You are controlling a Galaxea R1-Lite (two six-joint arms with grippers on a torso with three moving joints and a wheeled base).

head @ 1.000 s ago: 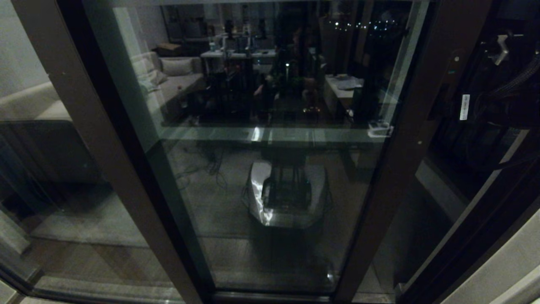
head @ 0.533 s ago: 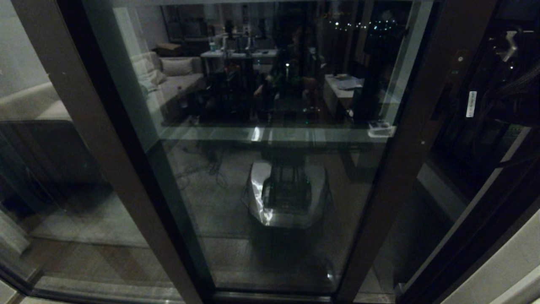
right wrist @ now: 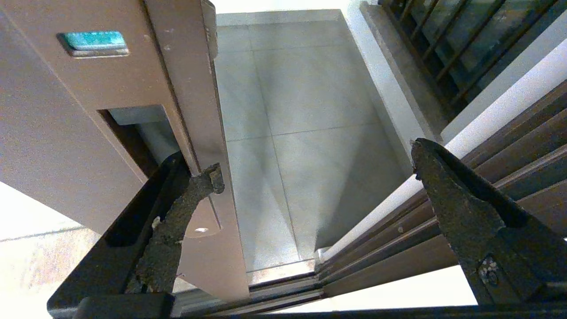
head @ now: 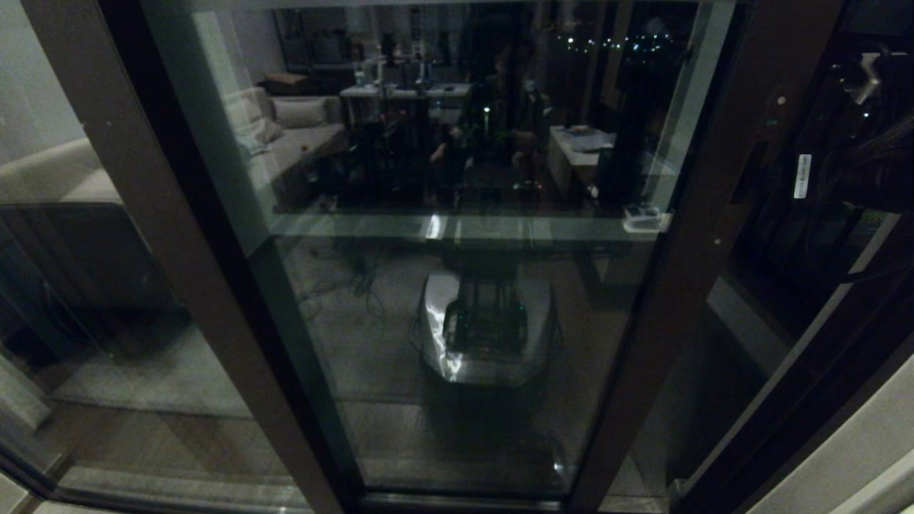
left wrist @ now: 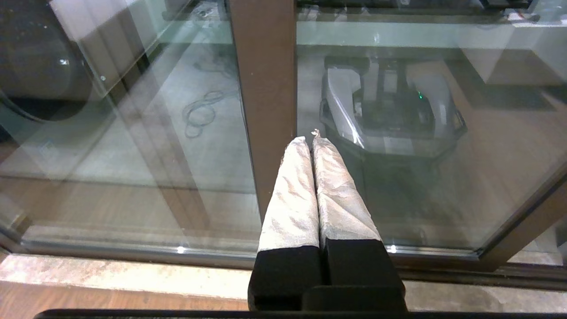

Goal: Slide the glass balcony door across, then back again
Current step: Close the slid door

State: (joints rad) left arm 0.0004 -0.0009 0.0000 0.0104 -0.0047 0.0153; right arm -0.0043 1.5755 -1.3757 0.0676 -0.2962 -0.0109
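Observation:
The glass balcony door [head: 457,235] fills the head view, and its dark brown stile [head: 714,214] runs down the right side. In the right wrist view the stile [right wrist: 66,115] shows a recessed handle slot [right wrist: 133,133] and a small green marker [right wrist: 93,40]. My right gripper [right wrist: 315,161] is open, one finger [right wrist: 177,208] hooked in that slot and the other finger [right wrist: 460,208] out over the gap. My left gripper [left wrist: 312,138] is shut on nothing, low in front of a brown post [left wrist: 266,88].
Between the stile and the ribbed brown jamb [right wrist: 487,177] a gap opens onto grey balcony tiles [right wrist: 301,110]. Black barred railings [right wrist: 443,40] stand beyond. My right arm [head: 871,171] is dark at the head view's right edge. The floor track [right wrist: 274,288] runs below.
The door's stile has slid a little to the right in the head view, and my right arm with its white label has moved right with it. The left post has stayed put.

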